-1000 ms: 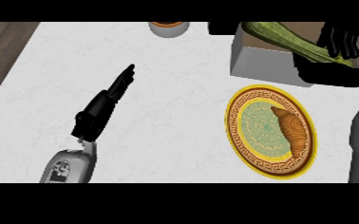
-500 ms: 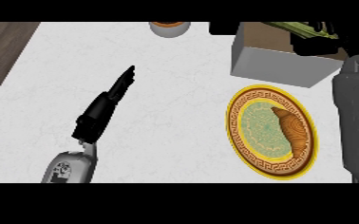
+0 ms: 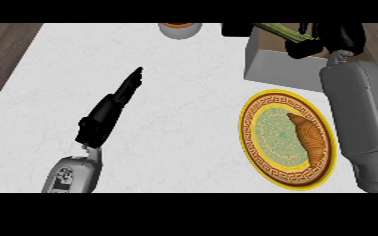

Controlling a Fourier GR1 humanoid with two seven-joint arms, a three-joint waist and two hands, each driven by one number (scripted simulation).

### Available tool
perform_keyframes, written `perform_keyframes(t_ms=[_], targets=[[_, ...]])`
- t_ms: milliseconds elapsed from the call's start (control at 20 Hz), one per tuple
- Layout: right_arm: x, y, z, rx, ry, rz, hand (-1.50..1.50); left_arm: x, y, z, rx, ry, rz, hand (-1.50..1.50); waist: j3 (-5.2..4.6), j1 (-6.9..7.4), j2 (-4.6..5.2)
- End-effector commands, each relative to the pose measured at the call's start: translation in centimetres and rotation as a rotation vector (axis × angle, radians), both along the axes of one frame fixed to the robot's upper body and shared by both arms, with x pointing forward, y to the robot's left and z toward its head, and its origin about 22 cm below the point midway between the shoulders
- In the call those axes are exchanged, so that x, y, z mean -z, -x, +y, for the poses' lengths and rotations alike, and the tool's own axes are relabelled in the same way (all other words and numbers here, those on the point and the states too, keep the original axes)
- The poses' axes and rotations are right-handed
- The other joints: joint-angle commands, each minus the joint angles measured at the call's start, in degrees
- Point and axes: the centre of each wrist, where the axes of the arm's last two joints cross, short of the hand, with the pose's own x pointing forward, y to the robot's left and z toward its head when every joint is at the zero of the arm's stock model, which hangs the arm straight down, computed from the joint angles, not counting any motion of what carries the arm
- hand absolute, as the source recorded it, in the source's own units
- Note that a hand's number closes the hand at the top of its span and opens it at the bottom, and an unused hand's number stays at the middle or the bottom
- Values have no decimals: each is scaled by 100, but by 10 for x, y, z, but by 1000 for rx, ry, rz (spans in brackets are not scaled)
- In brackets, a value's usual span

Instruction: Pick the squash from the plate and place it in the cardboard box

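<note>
The white counter (image 3: 184,105) runs from a strip of brown floor at the far left to the picture's right edge, and its middle lies bare and wide between the two arms. The left hand (image 3: 111,111) rests over that open stretch, fingers straight and together, pointing up and to the right, holding nothing; its grey forearm comes in at the lower left. Near the top edge sits a small bowl (image 3: 179,29), cut off by the frame.

The cardboard box (image 3: 284,65) stands at the upper right, its pale front wall facing the plate (image 3: 286,139), which lies just below it with a narrow gap of counter between them. The plate's gold rim nearly reaches the right forearm, which runs along the right edge and leaves the whole rim in view. A croissant (image 3: 310,137) lies on the plate's right half.

The right hand (image 3: 336,37) is above the box's opening, its fingers curled round the squash (image 3: 284,31); the green, ribbed squash pokes out leftward from the hand, over the box's interior, tilted, not yet resting on anything that shows.

Compared with half a second ago, the right hand and squash have come lower and nearer over the box, and more of the forearm now lies beside the plate; the left hand has stayed where it was
</note>
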Motion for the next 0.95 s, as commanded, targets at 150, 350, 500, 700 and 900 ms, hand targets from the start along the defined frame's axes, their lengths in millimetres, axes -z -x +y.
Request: perform_keyframes(t_ms=[150, 350, 500, 700, 900], targets=[[34, -16, -23, 19, -198, 138, -150, 2, 5, -2, -8, 0, 0, 0, 1, 8, 1], [60, -13, -18, -30, -277, 53, -150, 10, -5, 4, -16, 0, 12, 0, 0, -29, 1], [48, -11, -42, -9, -447, -104, -150, -13, -2, 7, -7, -13, -4, 0, 9, -16, -14], [38, -8, -70, 17, -649, -261, -150, -2, 5, 5, -7, 1, -16, 0, 11, -13, -8], [31, 1, -102, 0, -803, -310, -150, -4, 12, -7, -8, 1, -13, 0, 5, -66, -33]])
